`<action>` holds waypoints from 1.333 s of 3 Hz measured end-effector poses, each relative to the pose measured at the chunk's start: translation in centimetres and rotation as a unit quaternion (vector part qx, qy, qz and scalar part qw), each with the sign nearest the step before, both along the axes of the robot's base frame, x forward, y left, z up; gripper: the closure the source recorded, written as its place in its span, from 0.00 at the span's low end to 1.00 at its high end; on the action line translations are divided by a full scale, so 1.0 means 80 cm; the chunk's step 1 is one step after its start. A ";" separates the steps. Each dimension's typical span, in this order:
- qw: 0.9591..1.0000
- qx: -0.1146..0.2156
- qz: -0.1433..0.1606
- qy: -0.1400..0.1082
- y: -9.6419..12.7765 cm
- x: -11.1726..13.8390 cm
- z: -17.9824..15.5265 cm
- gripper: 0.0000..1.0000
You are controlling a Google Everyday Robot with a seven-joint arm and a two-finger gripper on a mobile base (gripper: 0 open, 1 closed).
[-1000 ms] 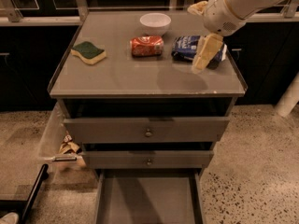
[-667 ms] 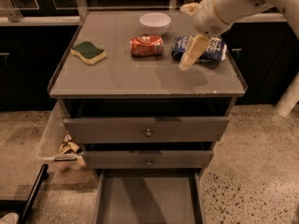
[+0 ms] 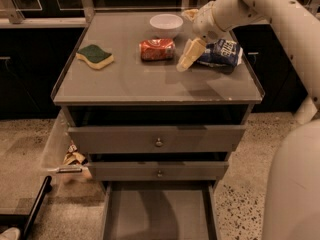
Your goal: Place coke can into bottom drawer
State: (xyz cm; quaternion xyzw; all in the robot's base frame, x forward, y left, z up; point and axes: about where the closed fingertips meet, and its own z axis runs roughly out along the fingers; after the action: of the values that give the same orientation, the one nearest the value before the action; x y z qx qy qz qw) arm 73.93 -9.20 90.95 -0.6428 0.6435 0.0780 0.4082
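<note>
coke can (image 3: 157, 49): glossy red metal | gripper (image 3: 183, 65): matt cream plastic, just right of coke can | bowl (image 3: 166, 24): glossy white | sponge (image 3: 95, 56): rough green top | bottom drawer (image 3: 157, 215): smooth matt grey

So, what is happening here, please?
A robot arm reaches over a grey cabinet. Its gripper hangs just above the top, between the coke can and a snack bag. The can lies on its side, not yet grasped. The bottom drawer is pulled open. A bowl and a sponge are also on top.
</note>
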 end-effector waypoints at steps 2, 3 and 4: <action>1.000 0.013 -0.005 0.028 0.016 0.049 -0.031 0.00; 0.999 0.021 -0.013 0.049 0.017 0.067 -0.051 0.00; 0.997 0.037 -0.015 0.065 0.022 0.077 -0.062 0.00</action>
State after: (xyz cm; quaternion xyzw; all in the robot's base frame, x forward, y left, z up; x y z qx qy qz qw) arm 80.10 -7.42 85.97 -0.6112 0.6750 0.1373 0.3898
